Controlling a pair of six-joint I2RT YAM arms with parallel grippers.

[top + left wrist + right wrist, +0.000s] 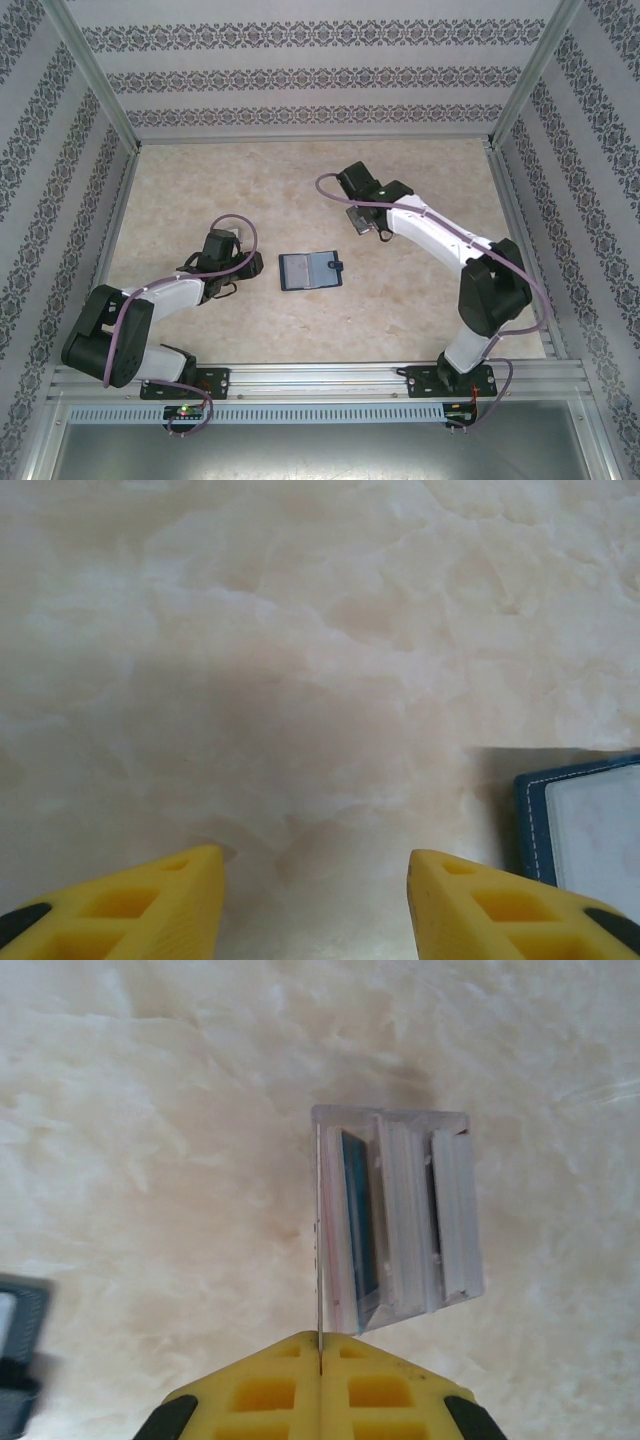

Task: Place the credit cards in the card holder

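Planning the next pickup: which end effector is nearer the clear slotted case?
Right. The right end effector is at the clear slotted case, pinching a card; the left end effector is well away, beyond the card holder.

Clear slotted case (455,1210) (plastic) sits on pale marbled table (150,1160)

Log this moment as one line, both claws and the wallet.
left claw: open, beside wallet | right claw: shut on card at clear case | wallet: open, lying flat
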